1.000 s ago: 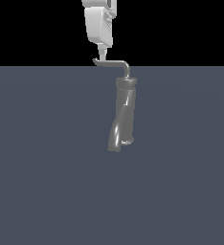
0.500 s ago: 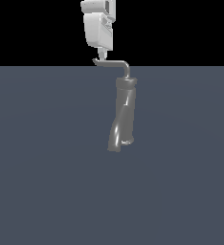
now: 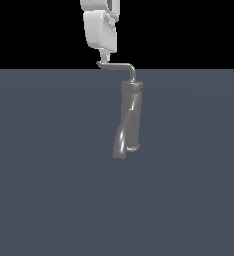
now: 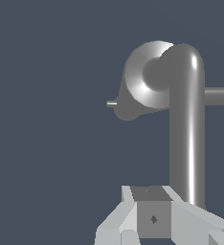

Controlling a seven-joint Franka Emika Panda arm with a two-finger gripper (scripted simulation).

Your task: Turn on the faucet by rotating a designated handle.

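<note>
The faucet (image 3: 128,122) is a tall grey twisted column standing on the dark floor; the wrist view looks down on its round top (image 4: 143,81). The handle (image 3: 117,66) is a thin bent rod running from the column's top toward the exterior view's left, and it appears as a long shiny bar (image 4: 185,129) in the wrist view. My white gripper (image 3: 104,56) hangs straight down over the handle's free end, its tips right at the rod. The fingers (image 4: 115,224) stand together, shut, beside the rod's end, with nothing clearly between them.
A second short rod (image 4: 220,96) sticks out sideways from the faucet's top in the wrist view, and a small pin (image 4: 112,103) pokes out on the opposite side. Flat dark grey floor (image 3: 49,175) surrounds the faucet.
My gripper has drifted very slightly toward the exterior view's left above the handle's end. The handle and faucet look unmoved.
</note>
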